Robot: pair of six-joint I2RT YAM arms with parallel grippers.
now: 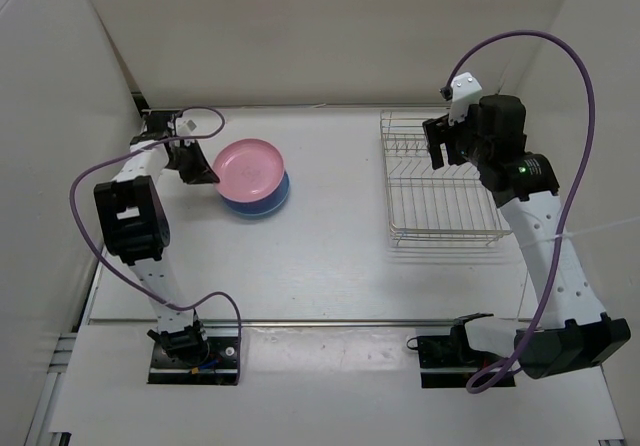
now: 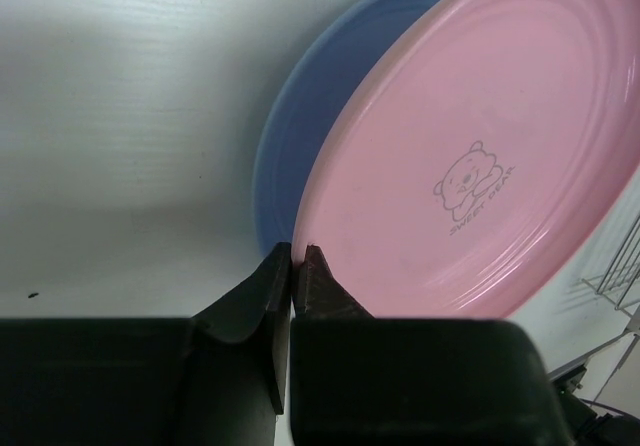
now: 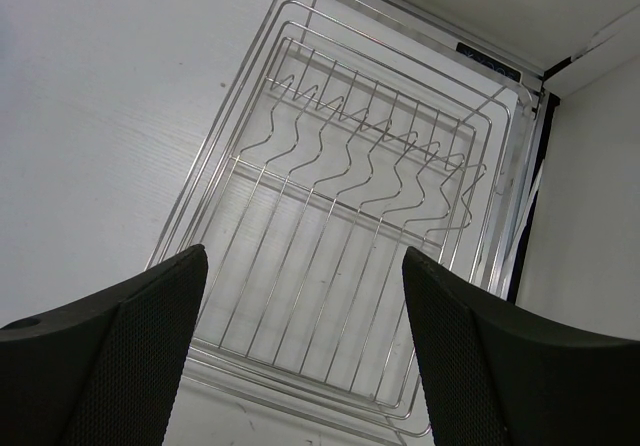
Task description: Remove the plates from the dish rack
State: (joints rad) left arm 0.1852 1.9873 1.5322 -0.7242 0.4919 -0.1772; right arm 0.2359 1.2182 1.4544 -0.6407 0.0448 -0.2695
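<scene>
Unloading is being concluded: the pink plate (image 1: 250, 164) is being rested on the light blue plate (image 1: 281, 198) on the counter (image 1: 330, 251), and the dish rack (image 1: 440, 194) is standing empty. The left claw (image 1: 211, 175) is being held closed at the pink rim, perhaps pinching it. The right claw (image 1: 442, 155) is being held open. Withdrawal is being called for next.

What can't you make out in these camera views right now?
- Light blue plate: mostly covered by the pink plate, top and left wrist views.
- Left gripper: fingertips meet at the pink rim; grip unclear in both views.
- Dish rack: near corners hidden behind the right gripper, right wrist view.
</scene>
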